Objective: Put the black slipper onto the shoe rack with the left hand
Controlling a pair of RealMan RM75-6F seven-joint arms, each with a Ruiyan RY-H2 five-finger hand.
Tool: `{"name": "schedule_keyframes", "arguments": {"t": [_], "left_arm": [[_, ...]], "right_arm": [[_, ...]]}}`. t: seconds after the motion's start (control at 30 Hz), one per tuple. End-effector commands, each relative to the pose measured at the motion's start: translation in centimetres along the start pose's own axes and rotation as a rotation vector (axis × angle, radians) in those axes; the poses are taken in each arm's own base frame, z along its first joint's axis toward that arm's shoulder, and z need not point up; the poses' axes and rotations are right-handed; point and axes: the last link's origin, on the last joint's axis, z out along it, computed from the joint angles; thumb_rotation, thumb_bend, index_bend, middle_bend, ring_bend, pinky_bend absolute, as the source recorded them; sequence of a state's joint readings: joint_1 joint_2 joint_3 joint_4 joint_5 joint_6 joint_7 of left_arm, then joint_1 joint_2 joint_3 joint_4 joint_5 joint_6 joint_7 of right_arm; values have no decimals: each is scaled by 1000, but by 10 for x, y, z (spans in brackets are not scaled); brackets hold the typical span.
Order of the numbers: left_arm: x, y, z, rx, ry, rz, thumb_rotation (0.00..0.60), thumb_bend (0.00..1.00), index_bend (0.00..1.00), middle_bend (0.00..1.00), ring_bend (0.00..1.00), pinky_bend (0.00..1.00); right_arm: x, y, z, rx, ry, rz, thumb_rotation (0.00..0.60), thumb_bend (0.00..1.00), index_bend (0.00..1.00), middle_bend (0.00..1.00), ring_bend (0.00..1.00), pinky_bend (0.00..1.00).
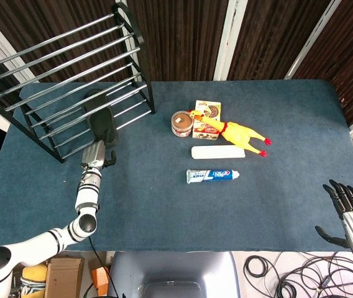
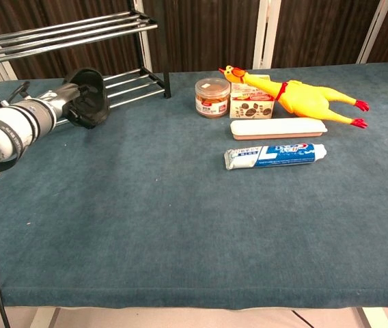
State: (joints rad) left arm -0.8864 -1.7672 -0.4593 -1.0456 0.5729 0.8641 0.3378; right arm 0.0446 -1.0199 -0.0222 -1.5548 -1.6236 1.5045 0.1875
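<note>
**Nearly there: slipper at the rack's bottom rails**

Nearest the robot, the right hand [image 1: 348, 211] is idling off the table's near right edge, fingers spread, holding nothing. Out on the blue table [image 2: 180, 219], a toothpaste tube [image 2: 274, 155] is lying just in front of a white oblong case [image 2: 278, 128].

On the left side, the left hand [image 1: 99, 156] is gripping the heel end of the black slipper [image 1: 100, 121]; in the chest view the fingers [image 2: 71, 102] are wrapping the slipper's near edge, though how tightly they are closing is hard to tell. The slipper is pointing toe-first toward the shoe rack [image 1: 71, 81], with its front over or on the lowest rails. Whether it is resting there or hanging just above is unclear.

Judging by looks, the slipper is light moulded rubber or foam, a bit flexible and not fragile. The sole probably grips fine, and the heel rim or strap edge seems the best hold, since a hold on one end lets the toe droop. The rails have gaps, so it probably needs laying flat across at least two of them.

Farther back in the middle, a brown lidded jar [image 2: 212, 98], a small snack box [image 2: 251, 105] and a yellow rubber chicken [image 2: 295, 97] are sitting close together.
</note>
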Motion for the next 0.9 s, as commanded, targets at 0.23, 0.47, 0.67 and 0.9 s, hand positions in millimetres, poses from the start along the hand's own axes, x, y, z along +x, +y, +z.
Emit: {"name": "schedule_keyframes", "arguments": {"t": [0.23, 0.47, 0.67, 0.9], "left_arm": [[-9, 20, 7, -51, 9, -33, 600, 585, 0, 144, 131, 283], [-3, 26, 3, -120, 84, -25, 583, 563, 0, 144, 128, 283], [-7, 27, -21, -187, 22, -76, 597, 560, 0, 151, 138, 296], [-22, 29, -32, -195, -109, -120, 600, 559, 0, 134, 112, 305]], "right_arm": [[2, 2, -1, -4, 5, 3, 600, 148, 0, 0, 0, 0], [3, 2, 0, -6, 7, 7, 600, 148, 0, 0, 0, 0], [2, 1, -1, -1, 6, 4, 600, 148, 0, 0, 0, 0], [1, -1, -3, 8, 2, 2, 600, 147, 0, 0, 0, 0]]}}
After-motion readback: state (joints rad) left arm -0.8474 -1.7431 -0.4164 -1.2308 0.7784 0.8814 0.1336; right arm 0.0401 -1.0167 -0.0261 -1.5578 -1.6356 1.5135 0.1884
